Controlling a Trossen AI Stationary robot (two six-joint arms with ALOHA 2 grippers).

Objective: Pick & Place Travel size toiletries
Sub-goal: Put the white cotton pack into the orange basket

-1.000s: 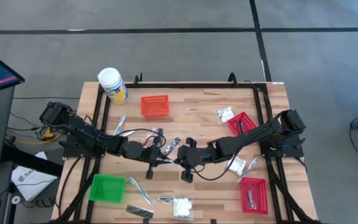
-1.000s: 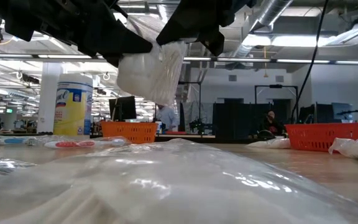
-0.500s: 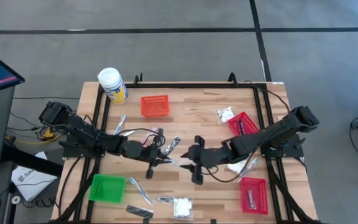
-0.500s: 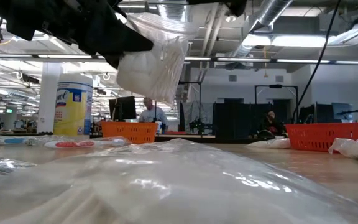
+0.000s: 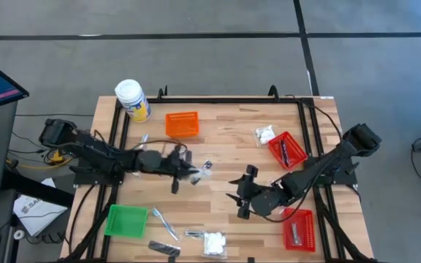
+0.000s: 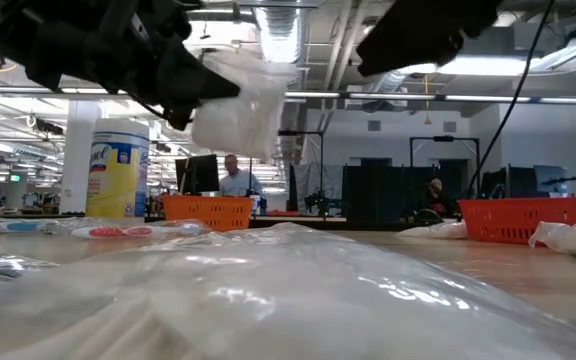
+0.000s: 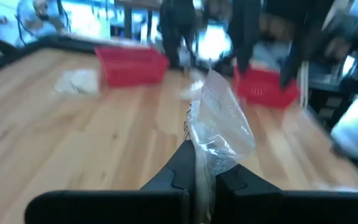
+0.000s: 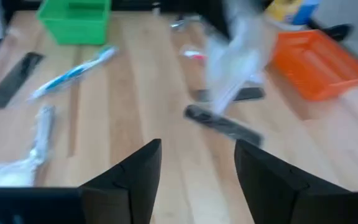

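Observation:
A clear-wrapped packet with white contents [image 5: 200,172] hangs above the middle of the table, and my left gripper [image 5: 188,169] is shut on it. The low view shows the packet [image 6: 236,108] well above the wood. In the left wrist view the packet [image 7: 221,121] stands out beyond the fingertips. My right gripper [image 5: 240,199] is open and holds nothing, right of and nearer than the packet. In the right wrist view its fingers [image 8: 129,180] stand apart, and the blurred packet [image 8: 238,53] is ahead of them. My left gripper pinches the packet's clear wrapper at its end [image 7: 199,152] between the two shut fingers. The fingers reach in about level from the table's left side. The packet sticks out past the fingertips, lifted clear of the table.
A white-lidded jar [image 5: 131,98] and an orange basket [image 5: 182,123] stand at the back. A green basket [image 5: 126,220] is near left; red baskets [image 5: 286,146] [image 5: 298,228] are at the right. Loose packets [image 5: 213,242], a dark sachet [image 5: 164,248] and a stick [image 5: 165,223] lie along the near edge.
My right gripper has opened, let go of the packet and drawn back toward the table's right edge. My left gripper, still shut on the packet, has carried it toward the far edge, clear of the table.

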